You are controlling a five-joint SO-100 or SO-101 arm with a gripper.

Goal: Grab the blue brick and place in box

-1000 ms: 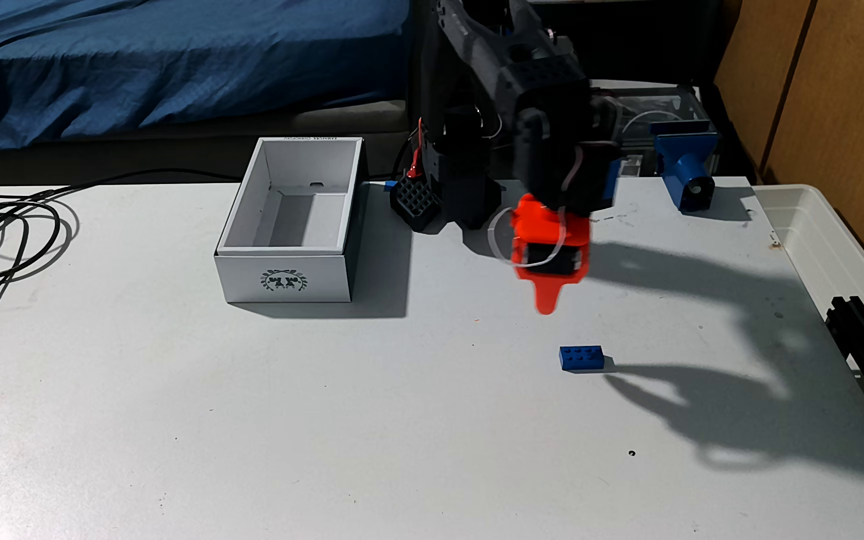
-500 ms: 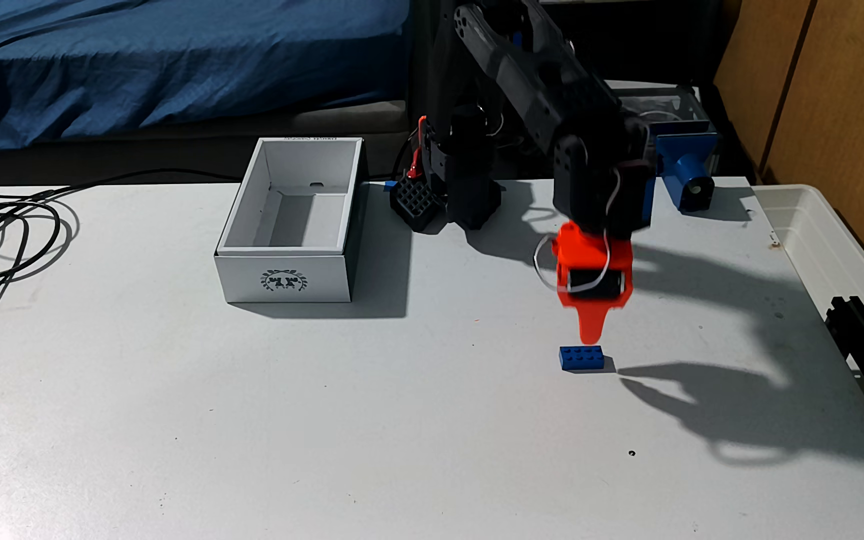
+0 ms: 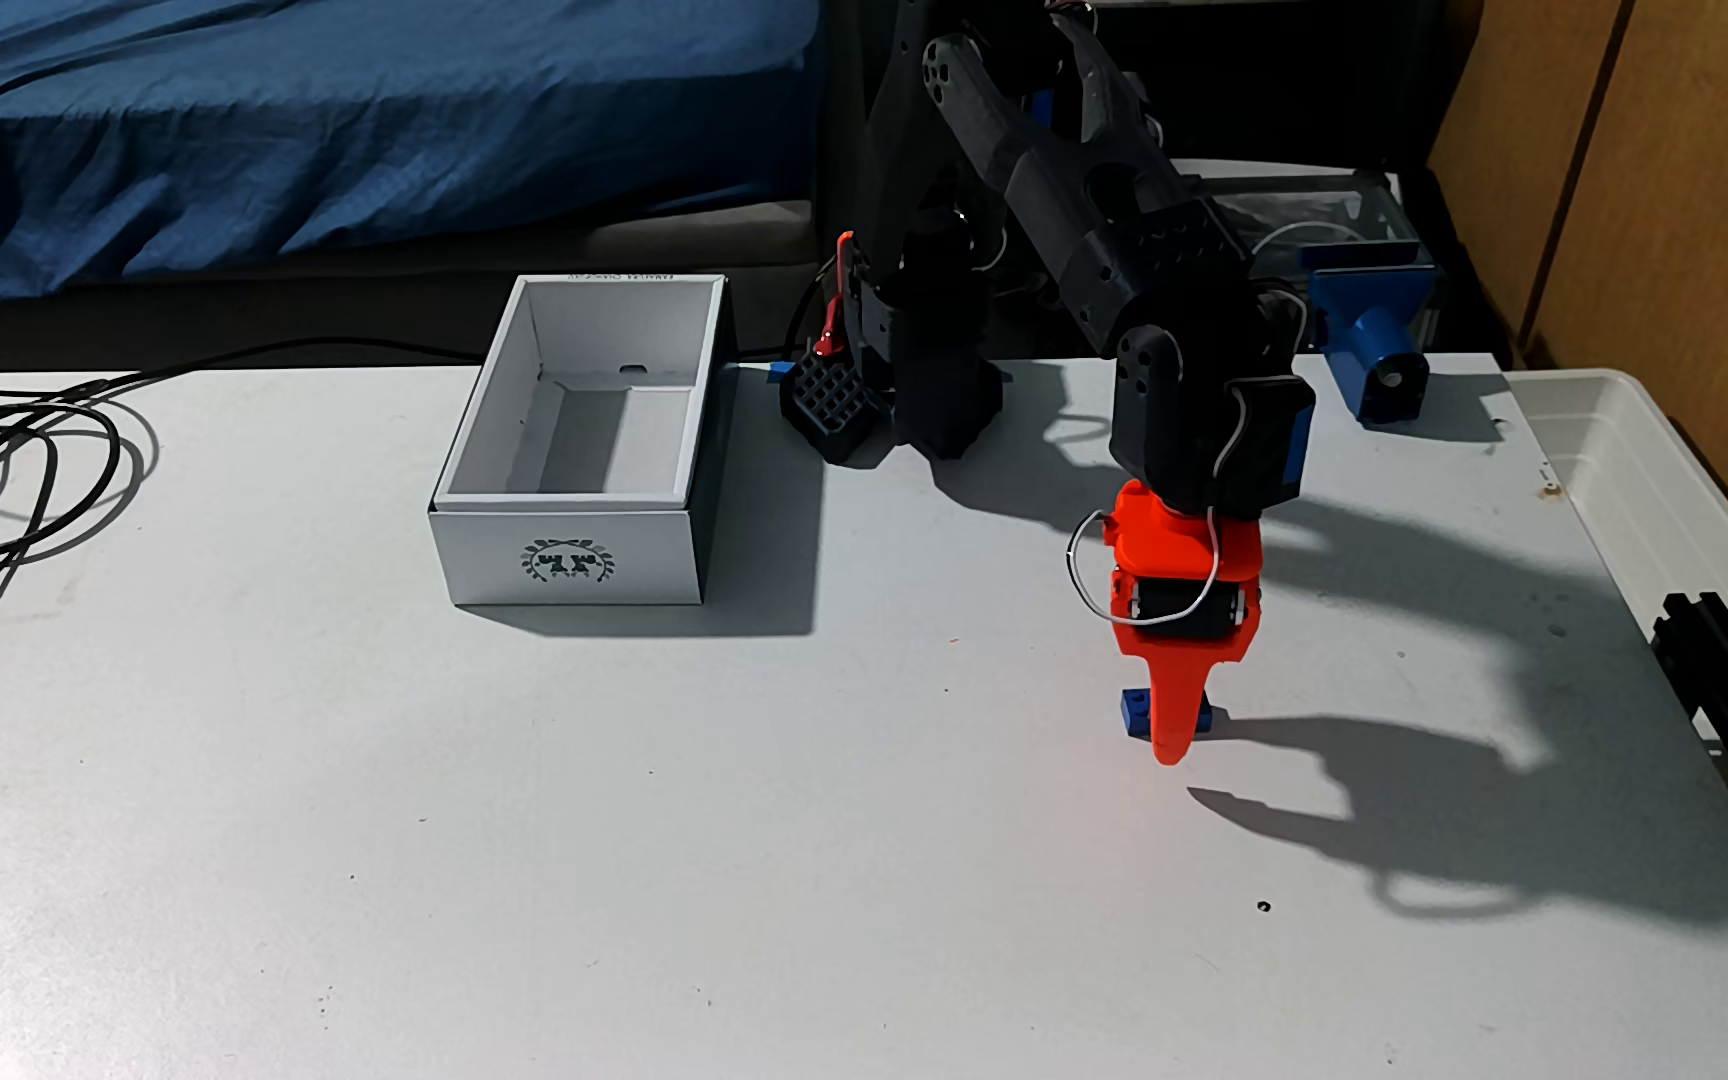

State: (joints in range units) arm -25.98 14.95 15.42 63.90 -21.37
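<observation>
Fixed view, looking down across a white table [image 3: 631, 883]: a black robot arm [image 3: 1099, 239] reaches forward and to the right of its base, its orange gripper [image 3: 1172, 743] pointing straight down at the blue brick [image 3: 1136, 714]. One orange finger [image 3: 1174, 717] stands in front of the brick and covers its middle, so that only the brick's left end and a sliver of its right end show on either side. The fingertip sits at or just above the tabletop. Whether the jaws are spread, pressed together or gripping the brick cannot be told from this angle, as the second finger is hidden. The brick lies flat on the table, studs up, in the right half of the picture. The box [image 3: 569, 556], white and open-topped with a dark wreath emblem on its near short wall, stands well apart to the left, beside the arm's base. Black cables [image 3: 18, 478] coil at the table's left edge. A blue bracket [image 3: 1369, 332] stands at the back right, and a pale plastic tub [image 3: 1660, 467] lines the right side.
</observation>
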